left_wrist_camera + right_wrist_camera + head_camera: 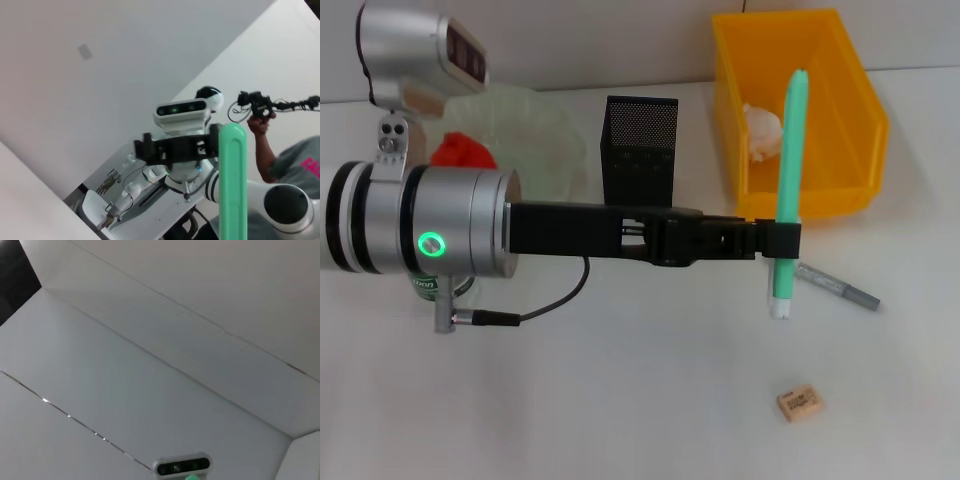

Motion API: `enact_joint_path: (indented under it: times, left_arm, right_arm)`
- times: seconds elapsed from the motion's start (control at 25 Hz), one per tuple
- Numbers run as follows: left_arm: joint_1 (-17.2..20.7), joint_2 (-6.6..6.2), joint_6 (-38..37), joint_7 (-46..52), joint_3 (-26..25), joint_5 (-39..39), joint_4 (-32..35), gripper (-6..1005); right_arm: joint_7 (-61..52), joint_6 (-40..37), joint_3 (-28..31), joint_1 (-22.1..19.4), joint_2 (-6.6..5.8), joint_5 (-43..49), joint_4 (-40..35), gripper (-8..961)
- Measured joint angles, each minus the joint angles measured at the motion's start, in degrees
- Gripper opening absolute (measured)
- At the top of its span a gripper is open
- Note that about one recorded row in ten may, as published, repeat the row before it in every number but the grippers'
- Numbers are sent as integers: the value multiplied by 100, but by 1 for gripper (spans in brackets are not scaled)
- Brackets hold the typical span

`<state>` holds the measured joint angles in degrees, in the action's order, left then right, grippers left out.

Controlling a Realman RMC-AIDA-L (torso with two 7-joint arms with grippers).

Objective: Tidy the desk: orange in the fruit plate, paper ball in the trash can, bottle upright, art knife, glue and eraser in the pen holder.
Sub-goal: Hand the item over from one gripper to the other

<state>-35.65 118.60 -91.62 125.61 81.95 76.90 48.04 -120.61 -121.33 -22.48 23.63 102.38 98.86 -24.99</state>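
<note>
My left arm reaches across the desk from the left, and its gripper [785, 238] is shut on a long green stick with a white end [789, 160], the glue by its look, held upright above the table. The same green stick [232, 185] fills the near part of the left wrist view. A grey art knife [837, 285] lies on the table just right of the gripper. Nearer the front lies the tan eraser [799, 402]. The black mesh pen holder [640, 150] stands behind the arm. The orange [460, 152] rests in the pale-green fruit plate [545, 125]. The paper ball [762, 130] lies in the yellow trash can [850, 120]. The bottle [438, 287] is mostly hidden under my arm.
A black cable [555, 300] loops from my left wrist over the table. The left wrist view looks back at the robot's body and a person [285, 160] behind it. The right wrist view shows walls and ceiling, and a camera at the bottom edge.
</note>
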Motion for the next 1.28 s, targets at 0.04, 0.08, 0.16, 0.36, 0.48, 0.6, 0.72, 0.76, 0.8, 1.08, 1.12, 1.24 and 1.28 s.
enact_joint_path:
  times: [0.04, 0.08, 0.16, 0.36, 0.48, 0.6, 0.72, 0.76, 0.8, 1.08, 1.12, 1.24, 1.28]
  left_arm:
    - [-5, 0, 8, 0, -1, -8, -86, 193]
    - [-11, -3, 20, -8, -1, -11, -204, 193]
    - [-19, -5, 30, -17, -1, -11, -285, 193]
    - [-15, -12, 43, -53, 1, -10, -399, 193]
    - [21, -22, 45, -31, -10, -12, -424, 193]
    - [30, -30, -8, 93, -120, -10, -538, 193]
    - [24, -32, -65, 226, -205, 4, -663, 193]
    - [24, -32, -65, 226, -205, 4, -663, 193]
    - [24, -32, -65, 226, -205, 4, -663, 193]
    - [106, -30, -85, 731, -213, 18, -879, 193]
    - [106, -30, -85, 731, -213, 18, -879, 193]
    - [167, -36, -134, 1076, -196, 21, -927, 193]
    - [178, -37, -140, 1162, -178, 22, -931, 193]
  right_arm:
    - [-11, -16, -3, 2, 26, 1, 4, 686]
    - [-12, -20, -33, 2, 60, 3, 14, 686]
    - [-12, -21, -49, 2, 72, 7, 15, 686]
    - [639, -12, -45, -27, 224, 39, -178, 684]
    - [2630, -57, 113, -193, 719, -18, -939, 684]
    - [4499, 141, 134, -416, 1311, 28, -1880, 683]
    - [5967, 283, 33, -582, 1689, 127, -2342, 682]
    - [5967, 283, 33, -582, 1689, 127, -2342, 682]
    - [6396, 315, -2, -611, 1702, 127, -2309, 682]
    - [8675, 709, -59, -833, 1680, 220, -1838, 680]
    - [8675, 709, -59, -833, 1680, 220, -1838, 680]
    - [9642, 731, -65, -890, 1696, 245, -1600, 679]
    - [9994, 752, -68, -904, 1703, 282, -1541, 679]
